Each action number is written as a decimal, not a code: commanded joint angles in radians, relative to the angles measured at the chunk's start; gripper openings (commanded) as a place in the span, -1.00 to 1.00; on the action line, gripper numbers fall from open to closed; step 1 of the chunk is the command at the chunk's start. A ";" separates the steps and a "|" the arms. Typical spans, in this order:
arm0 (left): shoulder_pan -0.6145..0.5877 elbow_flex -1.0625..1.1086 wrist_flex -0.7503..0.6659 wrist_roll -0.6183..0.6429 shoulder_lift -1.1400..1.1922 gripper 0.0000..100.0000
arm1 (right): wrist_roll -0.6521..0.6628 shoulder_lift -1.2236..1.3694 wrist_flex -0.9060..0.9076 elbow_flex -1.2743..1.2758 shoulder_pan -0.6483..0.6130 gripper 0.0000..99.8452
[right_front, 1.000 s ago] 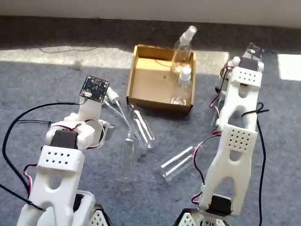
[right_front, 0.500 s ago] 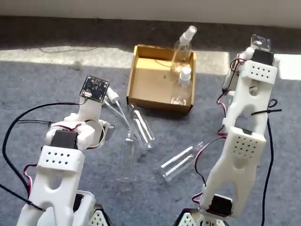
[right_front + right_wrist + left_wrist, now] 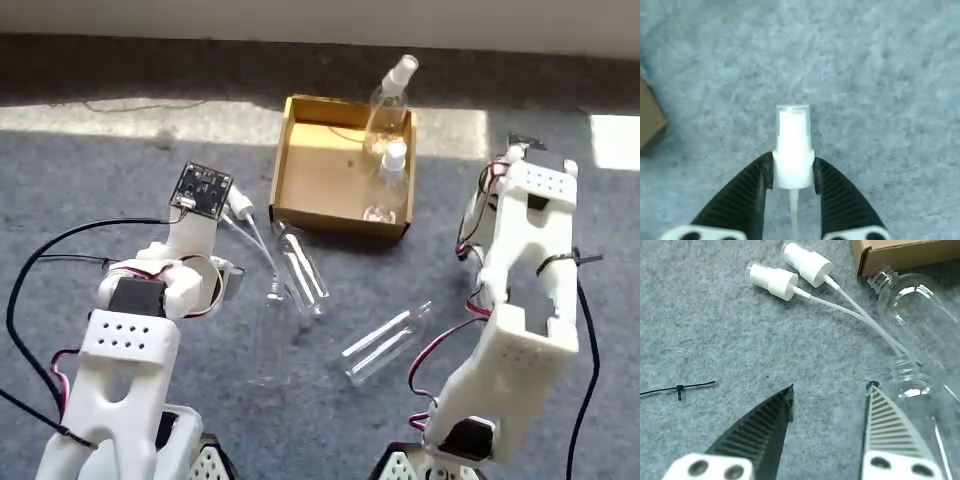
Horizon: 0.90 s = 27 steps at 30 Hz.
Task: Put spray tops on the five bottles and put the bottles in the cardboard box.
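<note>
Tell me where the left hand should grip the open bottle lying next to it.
Grip the cylindrical body just behind the threaded neck, coming from above and straddling its width: the bottle lies flat on the carpet, beside the left hand.

High cam sits above & behind the arms (image 3: 130, 370), looking down fwd over grey carpet (image 3: 100, 170) to the cardboard box (image 3: 340, 222). L wrist cam looks down past the left gripper (image 3: 830, 387), close to carpet, sharing w/ high cam the loose spray tops (image 3: 771, 279), bottles (image 3: 920, 315) & a box corner. R wrist cam, equally close, faces down past the right gripper (image 3: 792, 160) & held spray top (image 3: 792, 150).
</note>
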 commanded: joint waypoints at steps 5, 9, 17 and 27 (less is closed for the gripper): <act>0.015 -0.007 -0.017 -0.005 -0.025 -0.58 | -0.143 -0.182 -0.065 0.084 -0.002 -0.58; 0.015 -0.007 -0.017 -0.005 -0.025 -0.58 | -0.169 -0.222 -0.041 0.082 -0.004 -0.56; 0.015 -0.007 -0.017 -0.005 -0.025 -0.58 | -0.216 -0.357 0.079 0.105 -0.111 -0.56; 0.015 -0.007 -0.017 -0.005 -0.025 -0.58 | 0.129 -0.656 0.085 0.378 -0.278 -0.56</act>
